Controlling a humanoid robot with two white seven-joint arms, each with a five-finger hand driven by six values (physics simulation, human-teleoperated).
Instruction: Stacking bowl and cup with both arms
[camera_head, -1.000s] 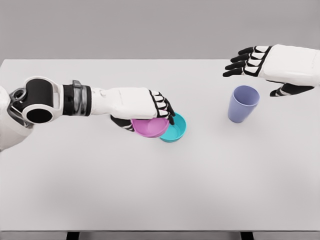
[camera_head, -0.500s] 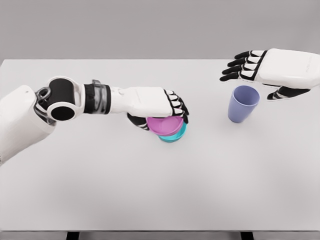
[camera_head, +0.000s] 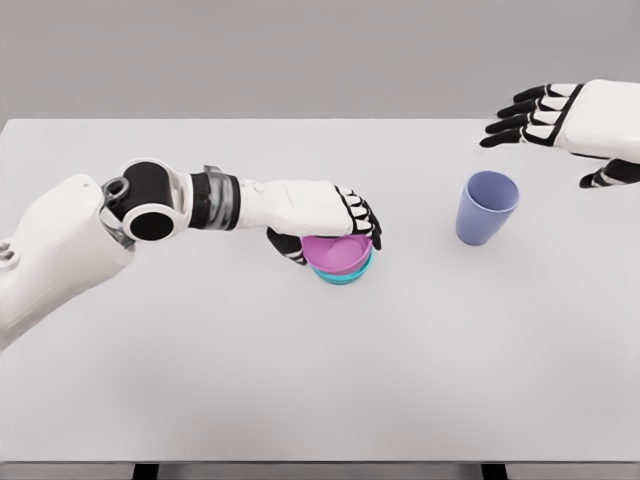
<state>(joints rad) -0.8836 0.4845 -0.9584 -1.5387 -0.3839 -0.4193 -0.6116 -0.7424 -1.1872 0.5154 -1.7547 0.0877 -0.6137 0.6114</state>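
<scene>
Item 1, bench (camera_head: 300, 390): pale grey, flat, filling most of the head view, with a grey wall behind it.

Item 2, pink bowl (camera_head: 338, 253): upright, seated inside the teal bowl, near the middle of the bench. Its rim stood a little above the teal rim.

Item 3, teal bowl (camera_head: 350, 276): upright on the bench, directly beneath the pink bowl; only a thin band of its rim and wall showed at the lower right of the pink one.

Item 4, lavender cup (camera_head: 486, 207): upright, mouth open upward, standing alone on the bench well to the right of the two bowls, touched by nothing.

Item 5, left hand (camera_head: 330, 225): reached in from the picture's left across the bench, fingers (camera_head: 362, 212) curled over the far rim of the pink bowl and thumb low on its left side, so that the hand held the pink bowl.

Item 6, right hand (camera_head: 570, 125): entered from the right edge, raised above the far right of the bench, beyond and to the right of the lavender cup and apart from it. Fingers extended and spread, thumb set apart below; it held nothing.
</scene>
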